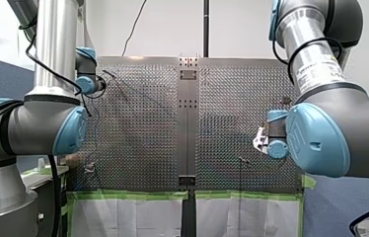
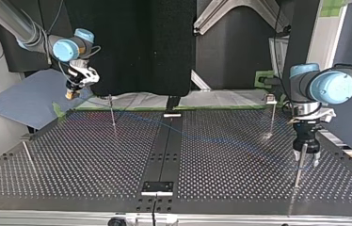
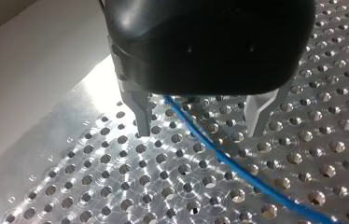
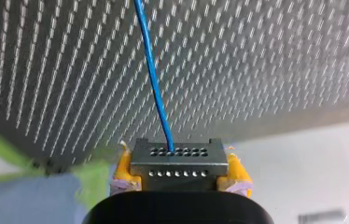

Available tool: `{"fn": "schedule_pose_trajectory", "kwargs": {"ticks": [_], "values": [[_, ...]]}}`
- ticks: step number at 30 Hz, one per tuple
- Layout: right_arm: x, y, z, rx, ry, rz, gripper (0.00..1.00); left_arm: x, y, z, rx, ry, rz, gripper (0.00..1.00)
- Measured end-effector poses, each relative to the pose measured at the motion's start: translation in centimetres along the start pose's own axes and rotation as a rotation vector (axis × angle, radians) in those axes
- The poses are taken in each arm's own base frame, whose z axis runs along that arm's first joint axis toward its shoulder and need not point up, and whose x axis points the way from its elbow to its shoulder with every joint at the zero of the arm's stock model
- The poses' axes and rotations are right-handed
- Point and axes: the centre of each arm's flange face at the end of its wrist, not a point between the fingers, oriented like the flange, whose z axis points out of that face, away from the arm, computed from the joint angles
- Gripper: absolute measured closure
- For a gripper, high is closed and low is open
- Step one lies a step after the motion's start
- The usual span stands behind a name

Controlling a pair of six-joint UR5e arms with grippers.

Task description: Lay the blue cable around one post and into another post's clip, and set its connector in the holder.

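The thin blue cable point(image 4: 156, 88) is held by its grey, holed connector point(image 4: 177, 158) in the clenched right tool point(image 4: 180, 171) and is straddled by the released left tool point(image 3: 199, 125) over the surface point(image 3: 116, 186).

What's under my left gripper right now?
Under my left gripper the blue cable runs over the perforated table between its open fingers. Its black body hides where the cable leads.
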Motion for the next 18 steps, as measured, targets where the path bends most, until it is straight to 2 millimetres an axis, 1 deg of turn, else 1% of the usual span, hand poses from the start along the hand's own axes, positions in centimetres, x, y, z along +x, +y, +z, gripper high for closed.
{"fn": "schedule_pose_trajectory", "kwargs": {"ticks": [4, 12, 18], "values": [[-1.1, 2.9, -0.7, -0.051, -0.035, 0.014, 1.00, 0.0, 0.0, 0.0, 0.000, -0.001, 0.001, 0.00], [-2.6, 7.2, -2.1, -0.092, -0.077, 0.013, 1.00, 0.0, 0.0, 0.0, 0.001, -0.002, 0.001, 0.00], [-4.5, 10.1, -3.3, -0.114, -0.109, -0.014, 1.00, 0.0, 0.0, 0.0, 0.002, -0.002, 0.000, 0.00]]}}
